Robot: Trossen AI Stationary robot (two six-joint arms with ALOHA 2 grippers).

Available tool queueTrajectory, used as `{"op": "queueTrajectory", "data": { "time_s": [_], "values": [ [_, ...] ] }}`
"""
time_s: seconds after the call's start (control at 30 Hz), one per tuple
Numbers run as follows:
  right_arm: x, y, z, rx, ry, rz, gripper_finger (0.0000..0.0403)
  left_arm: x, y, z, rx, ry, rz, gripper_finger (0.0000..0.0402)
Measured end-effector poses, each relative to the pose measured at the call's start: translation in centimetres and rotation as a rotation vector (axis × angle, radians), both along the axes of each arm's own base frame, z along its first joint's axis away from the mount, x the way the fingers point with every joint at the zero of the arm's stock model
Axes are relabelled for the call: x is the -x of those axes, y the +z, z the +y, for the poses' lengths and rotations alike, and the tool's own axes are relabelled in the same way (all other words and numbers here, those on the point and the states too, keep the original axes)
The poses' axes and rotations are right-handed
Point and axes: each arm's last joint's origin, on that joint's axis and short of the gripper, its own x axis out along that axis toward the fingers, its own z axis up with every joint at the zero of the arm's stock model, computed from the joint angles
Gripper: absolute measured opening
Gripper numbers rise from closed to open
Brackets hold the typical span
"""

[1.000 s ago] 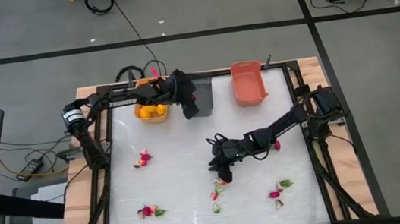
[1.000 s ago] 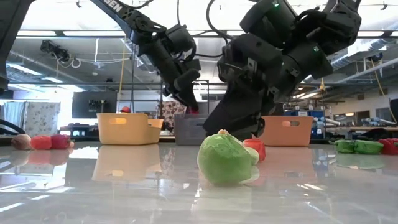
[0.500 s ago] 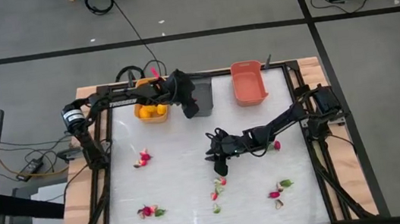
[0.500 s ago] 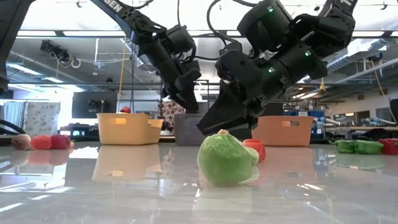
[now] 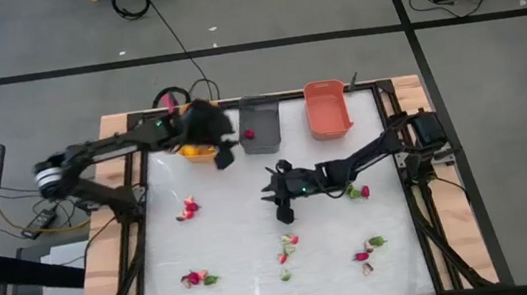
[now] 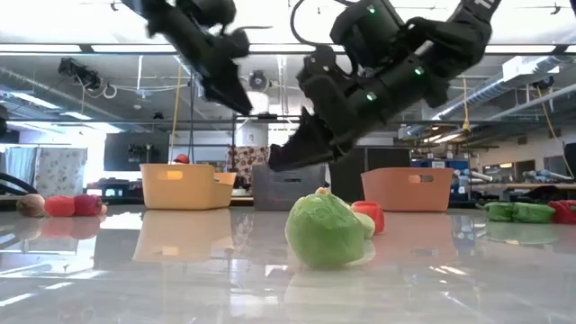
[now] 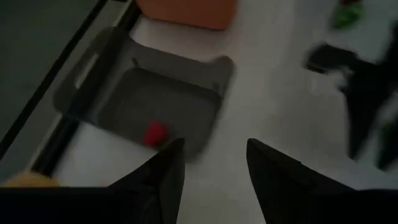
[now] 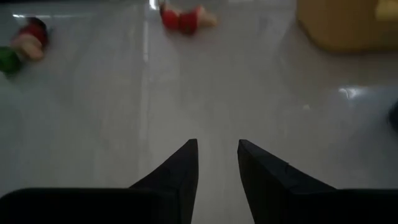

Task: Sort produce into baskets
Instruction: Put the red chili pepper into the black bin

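Three bins stand at the far edge: yellow-orange (image 5: 196, 152), dark grey (image 5: 262, 114) and salmon-coral (image 5: 327, 109). A small red piece (image 5: 249, 134) lies on the grey bin's floor and also shows in the left wrist view (image 7: 155, 134). My left gripper (image 5: 224, 157) is open and empty, between the yellow and grey bins on their near side; its fingers show apart in the left wrist view (image 7: 214, 165). My right gripper (image 5: 269, 193) is open and empty over mid-table (image 8: 217, 155). Red, green and pale pieces lie scattered on the table (image 5: 188, 209) (image 5: 288, 240).
More pieces lie at the near left (image 5: 197, 278), near middle (image 5: 285, 275), near right (image 5: 369, 250) and beside the right arm (image 5: 356, 193). A green piece (image 6: 324, 229) sits close in the low view. The white tabletop (image 5: 234, 232) has bare room at mid-left.
My left gripper has swung from over the grey bin toward the table's left and near side. A red piece now shows on the grey bin's floor. My right gripper has moved up and toward the far edge, away from the pieces at near middle, which stay put.
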Motion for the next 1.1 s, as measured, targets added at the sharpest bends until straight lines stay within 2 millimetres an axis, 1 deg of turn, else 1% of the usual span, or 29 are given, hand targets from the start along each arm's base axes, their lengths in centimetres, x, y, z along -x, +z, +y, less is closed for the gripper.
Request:
{"op": "queueTrajectory", "data": {
  "time_s": [0.07,0.2,0.33,0.43,0.57,0.63,0.8,0.87,1.1],
  "values": [
    [-0.5,0.6,-0.1,0.031,0.019,-0.019,0.013,1.3,-0.8,-1.9,0.021,-0.023,0.026,0.0177],
    [-1.3,1.6,-0.4,0.097,0.048,-0.049,0.0147,3.4,-2.8,-5.1,0.08,-0.011,0.061,0.0177],
    [-2.1,2.7,-0.6,0.122,0.062,-0.081,0.0169,5.0,-4.4,-7.6,0.151,-0.005,0.102,0.0177],
    [-3.3,3.0,-0.5,0.128,0.09,-0.107,0.0185,6.1,-4.7,-9.0,0.182,0.019,0.126,0.0177],
    [-6.0,1.2,-0.2,0.124,0.115,-0.082,0.0199,7.5,-4.4,-10.1,0.123,0.079,0.158,0.0177],
    [-7.5,0.6,-0.1,0.124,0.113,-0.084,0.0202,8.1,-3.9,-10.5,0.104,0.082,0.133,0.0177],
    [-11.1,0.3,-0.2,0.125,0.111,-0.135,0.0207,9.3,-2.8,-11.5,0.106,0.043,0.062,0.0177],
    [-12.3,-0.2,-0.5,0.12,0.12,-0.127,0.0209,9.8,-2.4,-11.7,0.103,0.042,0.04,0.0177],
    [-16.5,-1.6,-1.6,0.041,0.136,-0.145,0.021,11.4,-1.9,-11.7,0.147,0.127,0.007,0.0177]
  ]
}}
